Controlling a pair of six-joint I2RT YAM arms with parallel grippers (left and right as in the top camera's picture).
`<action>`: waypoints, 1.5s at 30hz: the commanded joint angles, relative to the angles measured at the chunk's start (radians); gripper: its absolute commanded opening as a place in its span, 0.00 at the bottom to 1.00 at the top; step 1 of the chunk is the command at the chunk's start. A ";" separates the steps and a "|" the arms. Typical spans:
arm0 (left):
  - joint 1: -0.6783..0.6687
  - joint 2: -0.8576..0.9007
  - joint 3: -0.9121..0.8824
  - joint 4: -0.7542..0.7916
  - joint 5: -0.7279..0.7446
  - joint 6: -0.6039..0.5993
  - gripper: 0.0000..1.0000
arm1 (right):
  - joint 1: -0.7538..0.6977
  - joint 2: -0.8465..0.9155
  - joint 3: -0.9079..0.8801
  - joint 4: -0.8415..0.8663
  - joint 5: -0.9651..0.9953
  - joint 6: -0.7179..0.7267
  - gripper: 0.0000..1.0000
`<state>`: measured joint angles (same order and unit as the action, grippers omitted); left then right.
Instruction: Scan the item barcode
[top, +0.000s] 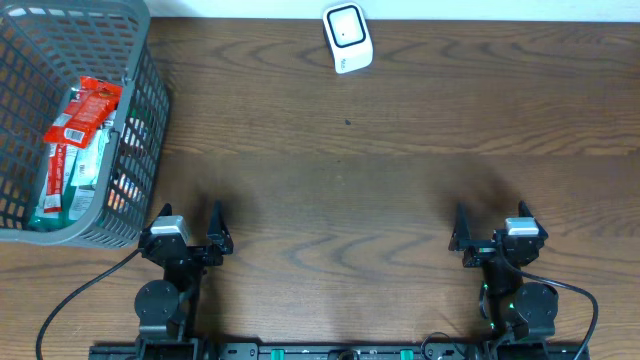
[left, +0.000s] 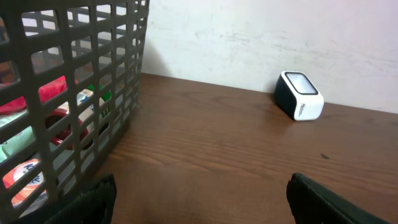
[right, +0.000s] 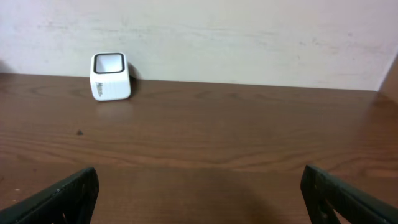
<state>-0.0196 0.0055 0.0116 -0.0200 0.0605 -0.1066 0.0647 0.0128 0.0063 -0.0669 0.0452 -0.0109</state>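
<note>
A white barcode scanner (top: 347, 37) with a dark window stands at the table's far edge; it also shows as the scanner (left: 299, 95) and the scanner (right: 110, 76) in the wrist views. Packaged items (top: 78, 140), red and green-white, lie inside the grey basket (top: 130, 120) at the far left. My left gripper (top: 190, 228) sits open near the front edge, just right of the basket, holding nothing. Low at the front right, my right gripper (top: 490, 226) is open and empty too. Its fingertips (right: 68, 193) frame bare wood.
The grey mesh basket (left: 87, 93) fills the left of the left wrist view, close to the left finger. A pale wall (right: 249, 37) runs behind the table's far edge. Brown wooden tabletop (top: 340, 200) lies between the arms and the scanner.
</note>
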 joint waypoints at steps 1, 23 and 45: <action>0.005 -0.002 -0.008 -0.047 0.005 0.009 0.88 | -0.005 -0.002 -0.001 -0.003 0.010 0.003 0.99; 0.005 -0.002 -0.008 -0.046 0.005 0.009 0.88 | -0.005 -0.002 0.031 -0.009 -0.051 0.040 0.99; 0.005 -0.002 -0.008 -0.046 0.005 0.009 0.88 | -0.005 0.233 0.635 -0.250 -0.182 0.062 0.99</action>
<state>-0.0196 0.0055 0.0116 -0.0200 0.0605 -0.1062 0.0647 0.2447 0.5953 -0.3252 -0.0811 0.0166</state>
